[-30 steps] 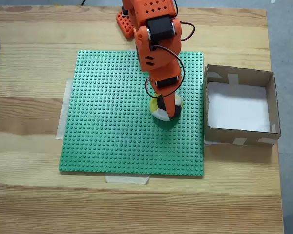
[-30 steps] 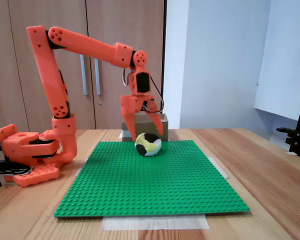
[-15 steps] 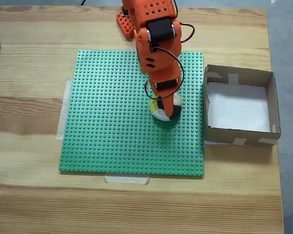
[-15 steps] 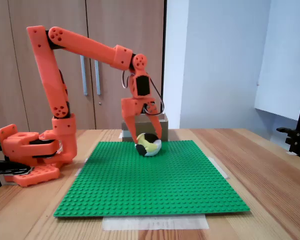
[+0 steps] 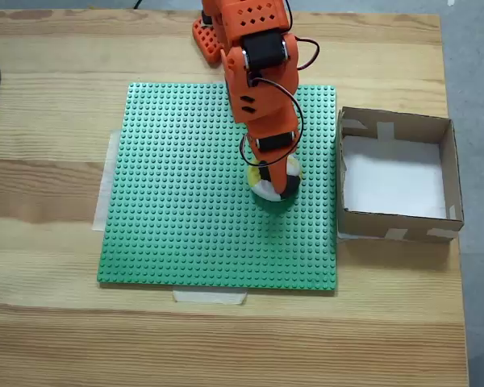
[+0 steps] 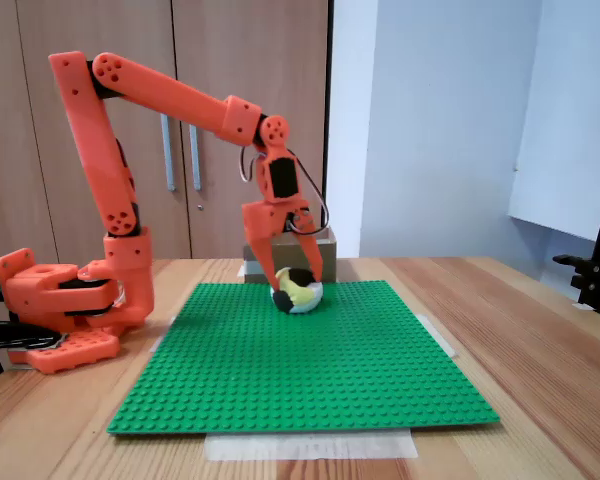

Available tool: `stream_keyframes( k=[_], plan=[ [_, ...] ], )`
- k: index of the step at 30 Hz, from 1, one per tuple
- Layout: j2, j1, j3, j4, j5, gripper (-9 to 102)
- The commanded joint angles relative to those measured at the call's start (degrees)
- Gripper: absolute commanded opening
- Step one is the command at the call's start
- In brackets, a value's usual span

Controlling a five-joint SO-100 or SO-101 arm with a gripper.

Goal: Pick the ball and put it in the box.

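While the ball (image 6: 297, 291) sits on the green studded mat (image 5: 185, 226), the pincer (image 6: 292, 283) straddles it, fingers spread; the box (image 5: 448, 173) stands at its 3 o'clock on the surface (image 5: 48, 322).

gripper (image 6: 292, 282) lower since a second ago, jaws now straddling ball (image 6: 298, 291)

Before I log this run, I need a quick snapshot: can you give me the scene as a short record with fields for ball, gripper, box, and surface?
ball: yellow, black and white, resting on the green studded mat, toward the mat's right side in the top-down fixed view
gripper: orange, pointing down, fingers straddling the ball; ball not lifted, a firm grip cannot be confirmed
box: brown cardboard, white bottom, nothing inside, just off the mat's right edge
surface: wooden table, mat taped down
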Motion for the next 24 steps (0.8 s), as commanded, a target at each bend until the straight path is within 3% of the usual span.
stream_keyframes(
  k=[1,14,24],
  plan=[
    [2.72,0.09,0.44,-1.05,0.53,31],
    [3.6,0.09,1.14,-3.25,2.64,29],
    [4.57,0.44,1.76,-4.04,0.26,17]
  ],
)
